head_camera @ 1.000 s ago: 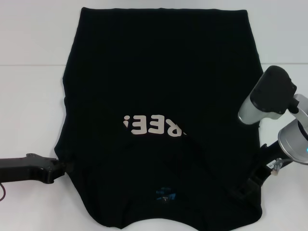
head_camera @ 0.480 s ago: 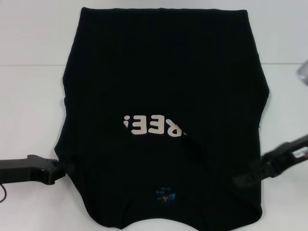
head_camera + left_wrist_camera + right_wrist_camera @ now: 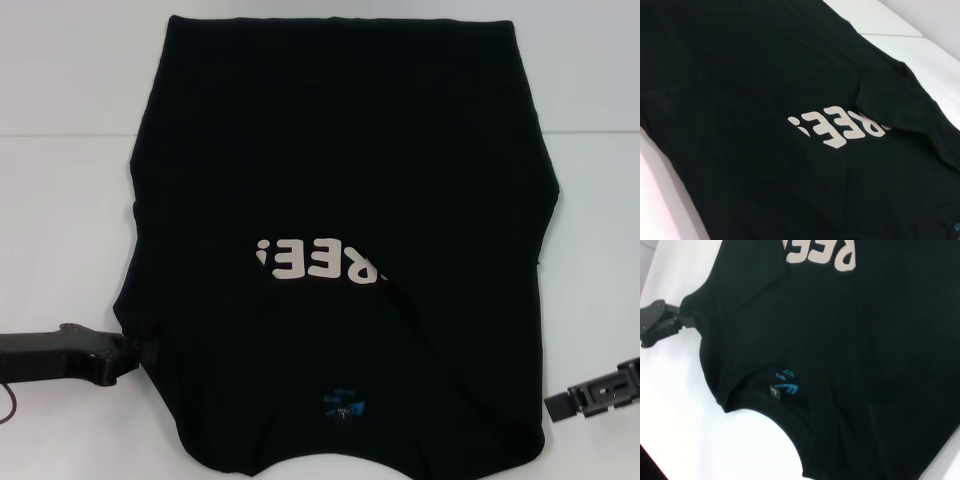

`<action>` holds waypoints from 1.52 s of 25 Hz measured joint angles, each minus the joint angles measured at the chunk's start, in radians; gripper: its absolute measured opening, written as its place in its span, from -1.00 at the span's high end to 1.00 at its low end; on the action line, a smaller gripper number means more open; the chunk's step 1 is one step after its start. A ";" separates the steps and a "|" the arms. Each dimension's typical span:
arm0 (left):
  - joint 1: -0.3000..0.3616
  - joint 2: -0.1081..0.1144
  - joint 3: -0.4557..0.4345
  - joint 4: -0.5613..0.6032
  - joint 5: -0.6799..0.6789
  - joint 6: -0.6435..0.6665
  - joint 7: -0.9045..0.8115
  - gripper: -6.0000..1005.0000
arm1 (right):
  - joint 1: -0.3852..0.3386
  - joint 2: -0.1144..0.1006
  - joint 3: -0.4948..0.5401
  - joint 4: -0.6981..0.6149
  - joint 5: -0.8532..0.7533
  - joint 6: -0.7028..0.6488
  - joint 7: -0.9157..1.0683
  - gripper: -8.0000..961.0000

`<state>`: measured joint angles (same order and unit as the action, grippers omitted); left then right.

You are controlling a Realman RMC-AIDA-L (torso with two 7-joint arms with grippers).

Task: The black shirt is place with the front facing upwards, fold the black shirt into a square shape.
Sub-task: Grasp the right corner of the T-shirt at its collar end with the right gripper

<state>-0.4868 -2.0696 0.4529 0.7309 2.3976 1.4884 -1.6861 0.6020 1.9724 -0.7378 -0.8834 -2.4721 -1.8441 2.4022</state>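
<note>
Black shirt (image 3: 340, 150) flat on white bench (image 3: 60, 230), both grippers at its near edges.

Shirt is front-up, sleeves folded in, pale lettering (image 3: 315, 262) mid-shirt, blue neck label (image 3: 345, 405) at the near side. Left gripper (image 3: 140, 352) sits at the shirt's near-left edge, touching the fabric (jaws hidden against black cloth, can't tell if they grip). Right gripper (image 3: 560, 405) is low at near-right, just off the shirt's edge; jaw gap can't be read, nothing visibly held.
</note>
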 joint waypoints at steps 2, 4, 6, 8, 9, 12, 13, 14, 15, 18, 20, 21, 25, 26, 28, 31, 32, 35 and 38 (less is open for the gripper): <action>-0.003 0.004 0.001 -0.005 0.000 0.000 0.000 0.98 | -0.006 -0.002 0.012 0.033 -0.002 0.010 -0.013 -0.84; -0.004 0.006 0.001 -0.008 0.000 0.000 0.001 0.98 | -0.008 -0.002 0.011 0.063 -0.010 0.030 -0.015 -0.84; -0.005 0.006 0.002 -0.009 0.000 0.000 0.006 0.97 | -0.008 -0.003 0.009 0.096 -0.019 0.056 -0.019 -0.84; -0.006 0.006 0.003 -0.010 0.000 0.001 0.010 0.97 | -0.005 -0.003 0.010 0.134 -0.024 0.083 -0.024 -0.84; -0.006 0.006 0.003 -0.010 0.000 0.002 0.010 0.97 | -0.004 -0.003 0.010 0.150 -0.025 0.094 -0.026 -0.84; -0.006 0.006 0.003 -0.010 0.000 0.003 0.011 0.97 | 0.001 -0.004 0.011 0.180 -0.025 0.126 -0.028 -0.84; -0.006 0.007 0.003 -0.010 0.000 0.004 0.011 0.97 | 0.003 -0.003 0.011 0.185 -0.025 0.135 -0.028 -0.84; -0.006 0.007 0.003 -0.010 0.000 0.004 0.011 0.97 | 0.005 -0.001 0.011 0.189 -0.025 0.142 -0.027 -0.84; -0.006 0.008 0.003 -0.010 0.000 0.004 0.012 0.97 | 0.007 0.000 0.012 0.192 -0.025 0.150 -0.026 -0.84; -0.006 0.008 0.003 -0.010 0.000 0.004 0.012 0.97 | 0.014 0.005 0.013 0.194 -0.025 0.165 -0.021 -0.84; -0.007 0.008 0.003 -0.010 0.000 0.004 0.012 0.96 | 0.018 0.007 0.012 0.196 -0.025 0.172 -0.018 -0.84; -0.007 0.008 0.003 -0.010 0.000 0.004 0.012 0.96 | 0.021 0.008 0.012 0.199 -0.026 0.176 -0.017 -0.84; -0.007 0.008 0.003 -0.010 0.000 0.001 0.013 0.96 | 0.037 0.008 0.011 0.236 -0.032 0.191 -0.013 -0.84; -0.007 0.008 0.003 -0.012 0.000 0.001 0.013 0.96 | 0.041 0.007 0.011 0.245 -0.037 0.195 -0.013 -0.84; -0.007 0.008 0.003 -0.017 0.000 0.000 0.013 0.96 | 0.048 0.007 0.011 0.253 -0.046 0.200 -0.013 -0.84; -0.007 0.009 0.002 -0.021 0.000 -0.001 0.014 0.96 | 0.051 0.008 0.011 0.255 -0.050 0.202 -0.012 -0.84; -0.007 0.009 0.001 -0.022 0.000 -0.001 0.015 0.95 | 0.052 0.008 0.011 0.255 -0.050 0.204 -0.012 -0.84; -0.007 0.009 0.000 -0.023 0.000 -0.001 0.015 0.95 | 0.053 0.008 0.012 0.259 -0.050 0.214 -0.011 -0.84; -0.007 0.009 0.000 -0.023 0.000 -0.002 0.015 0.95 | 0.056 0.010 0.011 0.260 -0.050 0.222 -0.004 -0.84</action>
<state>-0.4940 -2.0601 0.4529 0.7075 2.3976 1.4864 -1.6706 0.6579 1.9819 -0.7267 -0.6234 -2.5219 -1.6218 2.3986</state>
